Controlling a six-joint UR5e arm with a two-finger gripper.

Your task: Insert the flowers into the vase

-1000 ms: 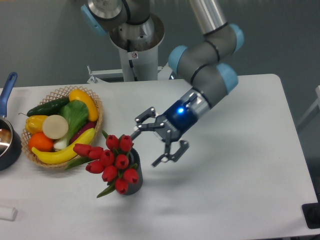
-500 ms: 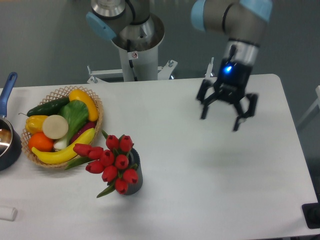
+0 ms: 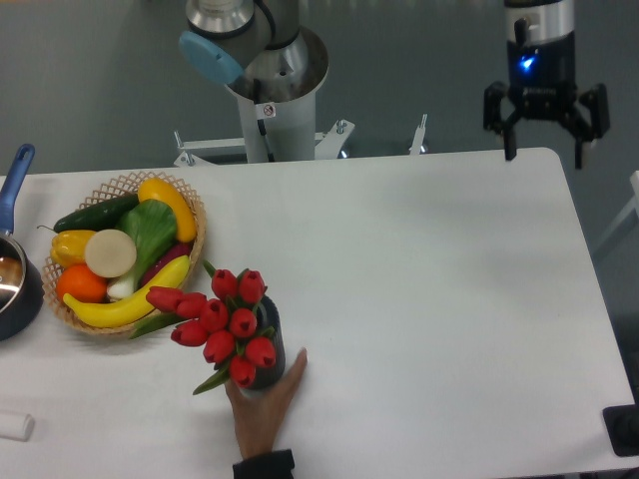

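1. The robot's hand (image 3: 545, 128) hangs high above the far right edge of the table (image 3: 429, 299), fingers spread wide apart and grasping nothing, with a blue light glowing on the wrist above it.
2. The red tulips (image 3: 222, 321) stand in the dark grey vase (image 3: 271, 357), near the front left of the table; the blooms spill out to the left, wider than the vase, and a green leaf droops down toward the front.
3. A person's hand (image 3: 264, 401) reaches in from the bottom edge, its fingers touching the base of the vase on the front side.
4. Just to the left of the tulips sits a woven wicker basket (image 3: 194, 222) filled with toy produce: a banana (image 3: 125, 303), an orange (image 3: 81, 284), a cucumber (image 3: 95, 212), and other pieces.
5. A dark pot with a blue handle (image 3: 14, 182) is at the left edge, well apart from the vase.
6. A small white object (image 3: 14, 426) lies at the front left corner.
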